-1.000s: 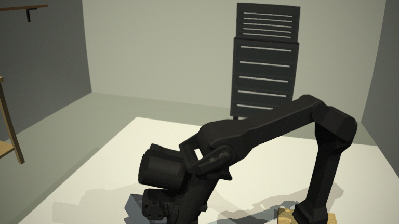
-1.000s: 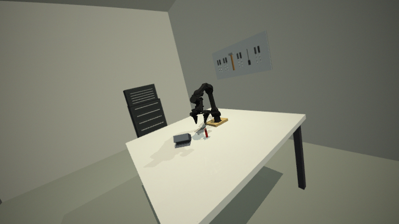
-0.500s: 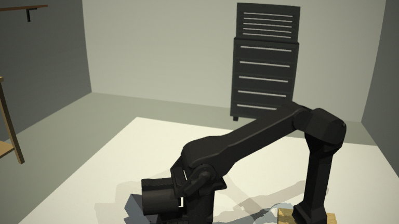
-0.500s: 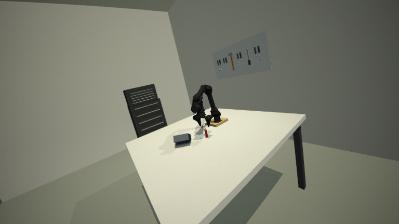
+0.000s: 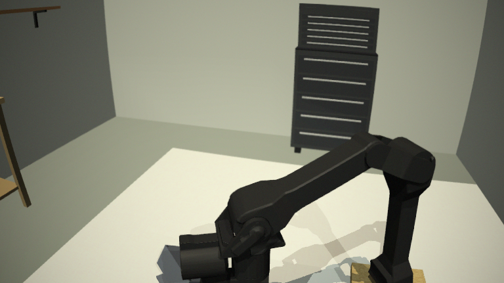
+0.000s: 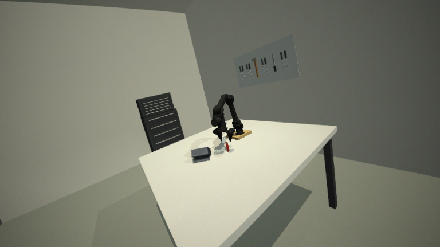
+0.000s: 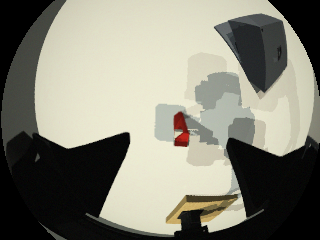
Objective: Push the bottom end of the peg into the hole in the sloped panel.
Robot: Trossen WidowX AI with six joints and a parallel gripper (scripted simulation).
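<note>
On table, red peg upright, nr gripper; claw wide, empty. Risk: off-centre descent, fingertip knocks peg over.

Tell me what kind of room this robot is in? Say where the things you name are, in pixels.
It looks like a workshop. There's a tall dark tool chest (image 5: 334,90) (image 6: 164,134) with lots of drawers, a board (image 6: 290,44) on the wall with a hammer (image 6: 256,69) hanging on it, and a big white table (image 6: 243,179) for working on.
</note>
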